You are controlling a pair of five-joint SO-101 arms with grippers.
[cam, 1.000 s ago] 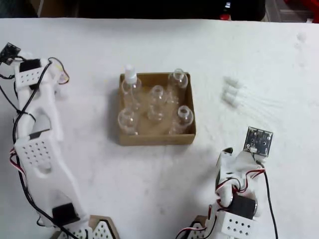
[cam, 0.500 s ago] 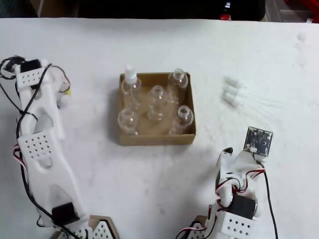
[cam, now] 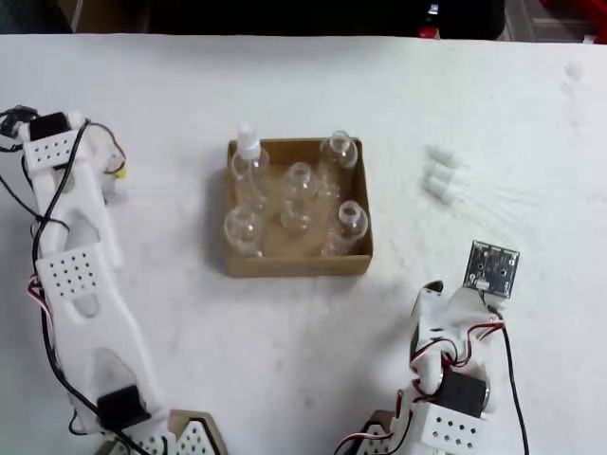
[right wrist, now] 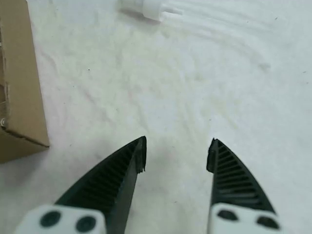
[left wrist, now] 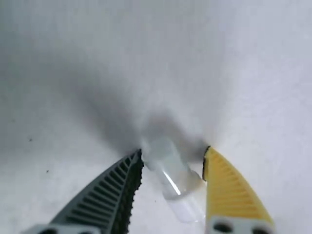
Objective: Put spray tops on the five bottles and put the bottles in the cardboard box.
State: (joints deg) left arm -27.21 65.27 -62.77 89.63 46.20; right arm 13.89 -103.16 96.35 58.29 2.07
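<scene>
Five bottles (cam: 298, 194), one cardboard box (cam: 299, 262), one fitted spray top (cam: 248, 139), four loose spray tops (cam: 438, 173), two arms (cam: 76, 275).

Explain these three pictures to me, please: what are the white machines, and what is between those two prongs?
The view from above shows two small robot arms, the left arm and the right arm, at a white table. Each ends in a two-fingered pincer called a gripper, with a camera on its wrist; the other two pictures come from those cameras. Between the arms stands a cardboard box holding five clear bottles. One bottle wears a white spray top; the other four, unlike this one, have none. Three spare spray tops lie beside the box, on the right arm's side. The left gripper is open around a small clear plastic piece, probably another spray top. The right gripper is open and holds nothing.
</scene>
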